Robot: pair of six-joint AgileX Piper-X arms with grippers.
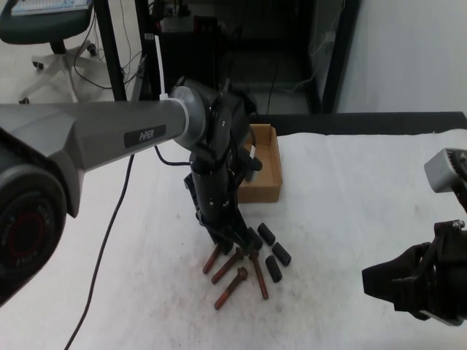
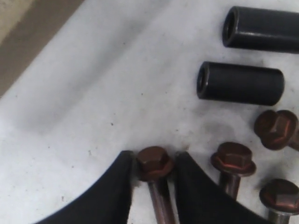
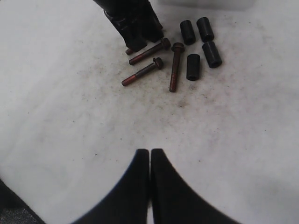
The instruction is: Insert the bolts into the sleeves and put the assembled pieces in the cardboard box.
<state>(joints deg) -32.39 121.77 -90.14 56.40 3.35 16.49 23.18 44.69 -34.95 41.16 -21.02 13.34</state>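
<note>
Four rust-brown bolts (image 3: pixel 142 73) with flanged hex heads and four short black hollow sleeves (image 3: pixel 193 66) are lying in one cluster near the middle of the white cloth (image 1: pixel 350 204). The sleeves are sitting just beside the bolt heads, none joined yet. I am seeing plenty of bare cloth around them: a wide stretch between the cluster and my right arm, and another on the left, where a black cable (image 1: pixel 109 240) is trailing across. The cloth's far edge (image 1: pixel 365 131) is running behind the cardboard box (image 1: pixel 259 191), which is sitting open-topped just beyond the cluster. My left gripper (image 2: pixel 153 157) is standing down over the outermost bolt (image 2: pixel 161 200), with its fingers (image 2: pixel 112 191) narrowed to the hex head and sitting against both sides of it. My right gripper (image 3: pixel 149 151) is hovering over bare cloth well apart from the parts, fingers pressed together, holding nothing
</note>
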